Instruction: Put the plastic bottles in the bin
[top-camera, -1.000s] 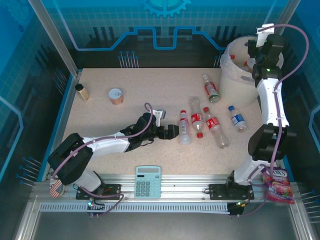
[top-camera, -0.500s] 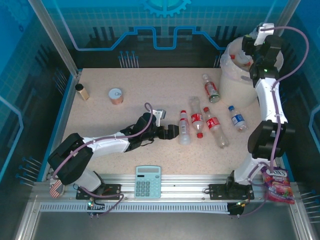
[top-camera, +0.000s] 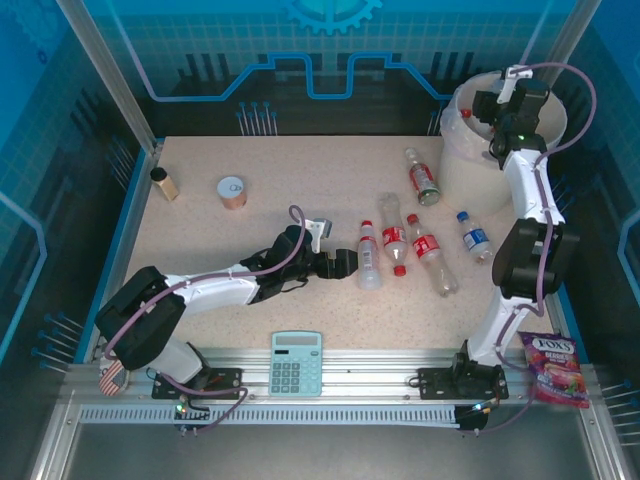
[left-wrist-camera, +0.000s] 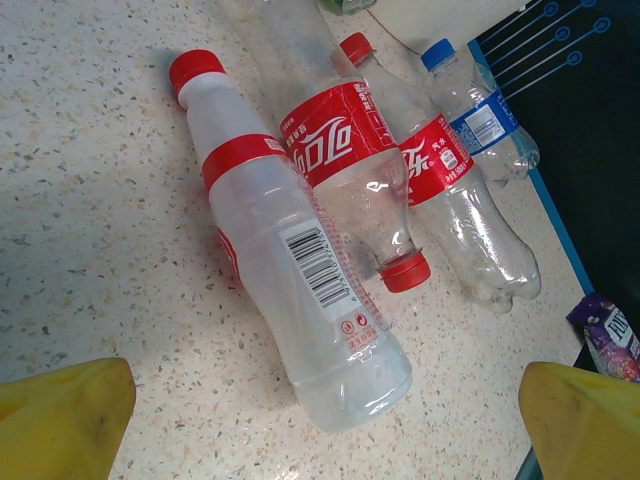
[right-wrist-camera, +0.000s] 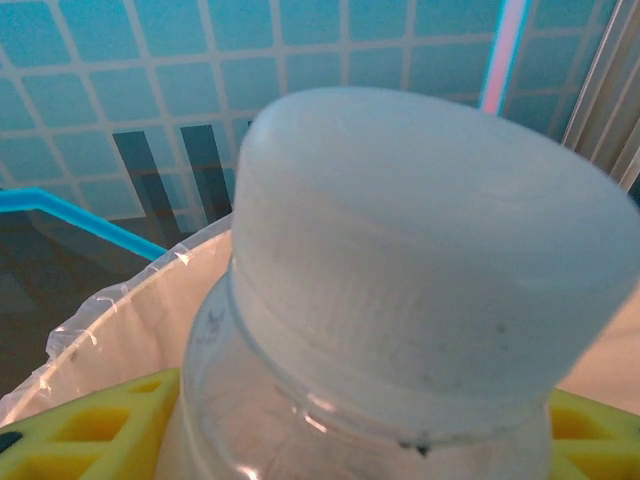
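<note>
Left gripper (top-camera: 345, 263) gaped, red-capped bottle (top-camera: 370, 262) just at its 3 o'clock, lying 12-to-6; right gripper (top-camera: 488, 108) clasped a white-capped bottle (right-wrist-camera: 430, 250) over the bin (top-camera: 465, 180)

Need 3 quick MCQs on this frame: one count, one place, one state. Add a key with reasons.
1. How many plastic bottles lie on the table? A) two B) five C) nine
2. Where are the right fingers? A) over the bin B) down on the table C) by their arm's base
3. What state are the left fingers in? A) open, empty B) shut on a bottle C) shut, empty

Key:
1. B: the top view shows five lying on the speckled surface.
2. A: the bin's liner rim sits below them, and they grip a white-capped bottle.
3. A: the yellow tips stand wide apart, with the bottles ahead of them.
</note>
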